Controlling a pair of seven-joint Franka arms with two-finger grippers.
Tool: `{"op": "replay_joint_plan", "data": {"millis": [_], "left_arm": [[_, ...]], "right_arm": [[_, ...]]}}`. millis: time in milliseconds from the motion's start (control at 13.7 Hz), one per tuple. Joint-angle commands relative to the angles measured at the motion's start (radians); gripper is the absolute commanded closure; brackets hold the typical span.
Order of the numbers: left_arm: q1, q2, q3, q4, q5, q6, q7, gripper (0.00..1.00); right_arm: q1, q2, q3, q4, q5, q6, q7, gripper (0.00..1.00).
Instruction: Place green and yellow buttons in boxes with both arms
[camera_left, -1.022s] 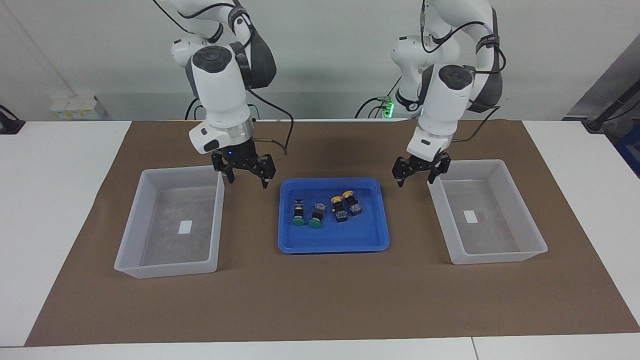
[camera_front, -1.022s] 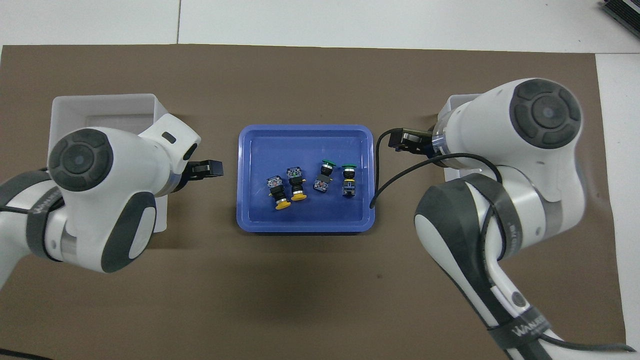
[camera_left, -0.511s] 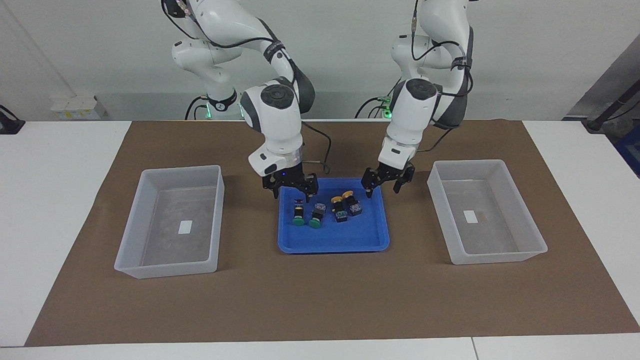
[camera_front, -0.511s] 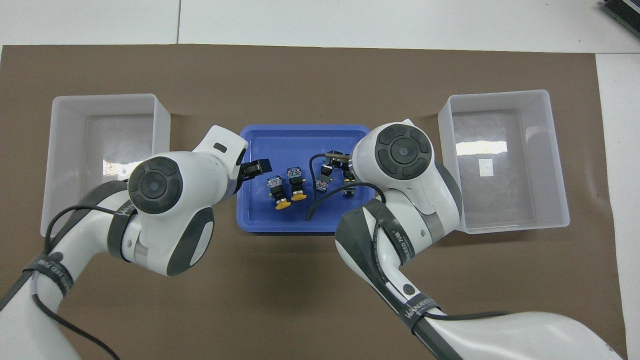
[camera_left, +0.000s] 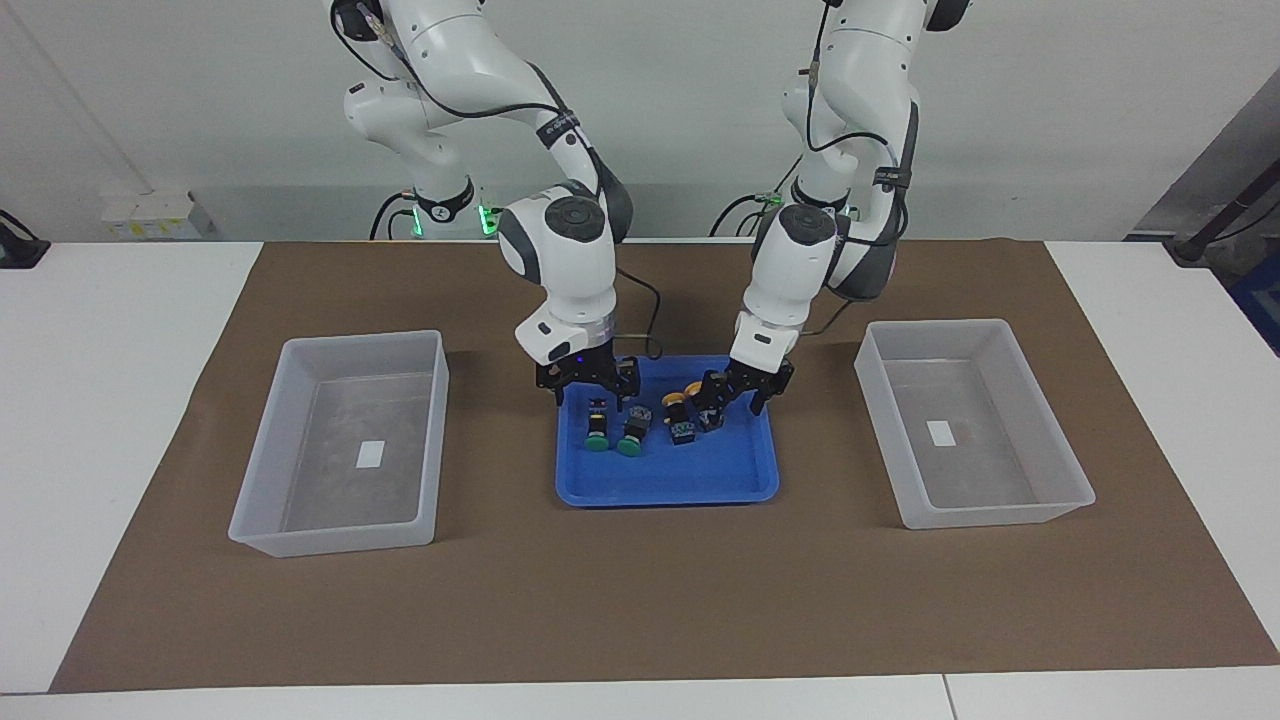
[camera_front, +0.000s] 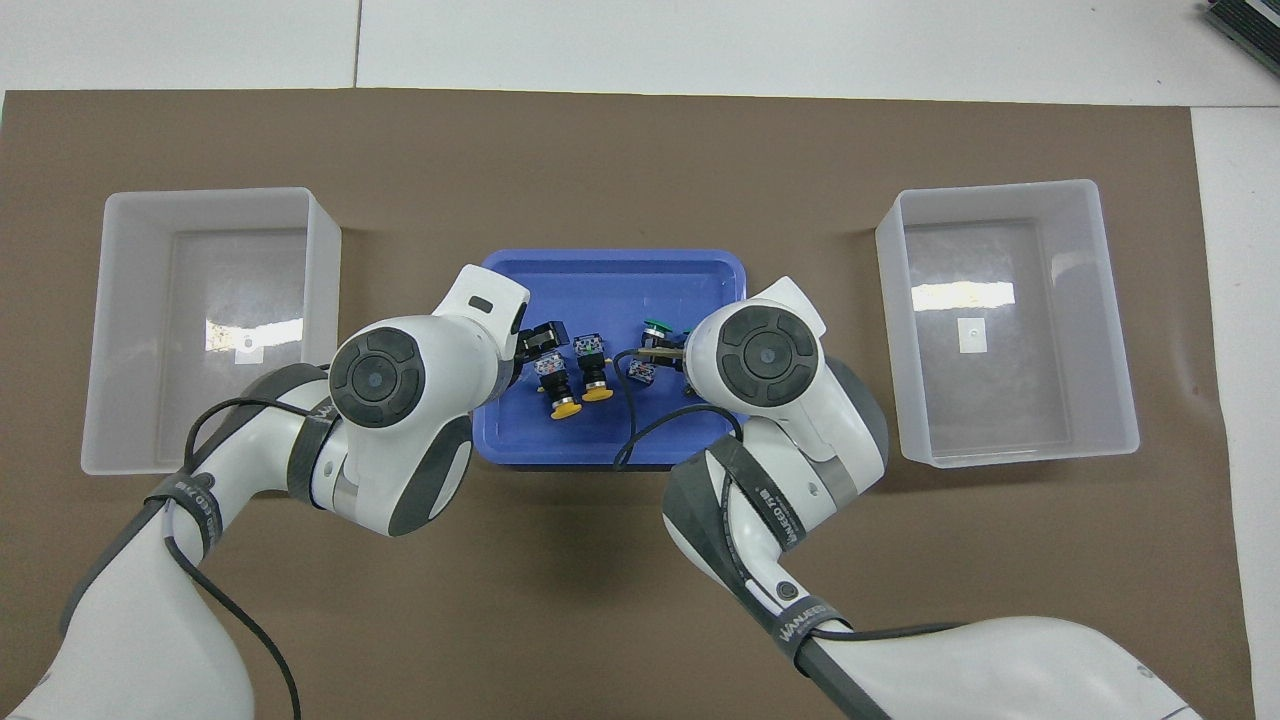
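A robotics lab, set up for bench trials. Two white Franka arms, the right arm (camera_left: 560, 240) and the left arm (camera_left: 810, 250), are mounted at the 12 o'clock edge of a white table (camera_left: 110, 400) in the facing view, with cables trailing off their links and green status lights glowing at their bases. A plain brown mat (camera_left: 640, 600) covers the work area. The wall at 12 o'clock is bare and pale. Laid out squarely on the mat, a blue tray (camera_left: 665, 490) sits between two translucent bins (camera_left: 335, 535) (camera_left: 1000, 510), like a staged test layout.
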Motion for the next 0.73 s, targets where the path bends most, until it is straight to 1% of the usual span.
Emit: {"op": "replay_joint_plan", "data": {"millis": [0, 73, 219, 292, 438, 511, 657], "left_arm": [[-0.038, 0.029, 0.017, 0.004, -0.011, 0.027, -0.048, 0.23], [-0.046, 0.036, 0.017, 0.004, -0.011, 0.037, -0.064, 0.24], [-0.058, 0.044, 0.017, 0.003, -0.011, 0.053, -0.091, 0.24], [-0.067, 0.046, 0.017, 0.001, -0.011, 0.053, -0.098, 0.25], [-0.072, 0.058, 0.019, 0.001, -0.011, 0.057, -0.098, 0.34], [-0.072, 0.06, 0.019, 0.001, -0.011, 0.062, -0.096, 0.4], [-0.072, 0.064, 0.019, 0.001, -0.011, 0.063, -0.095, 0.52]], "right_arm": [[0.016, 0.021, -0.003, -0.012, -0.029, 0.039, 0.022, 0.0], [0.017, 0.024, -0.002, -0.016, -0.046, 0.041, 0.022, 0.0], [0.017, 0.027, -0.002, -0.021, -0.053, 0.045, 0.022, 0.12], [0.017, 0.027, -0.002, -0.022, -0.055, 0.05, 0.022, 0.21], [0.016, 0.027, -0.002, -0.028, -0.055, 0.065, 0.022, 0.34], [0.016, 0.027, -0.002, -0.035, -0.055, 0.076, 0.022, 0.4], [0.014, 0.033, -0.002, -0.042, -0.055, 0.11, 0.022, 0.4]]}}
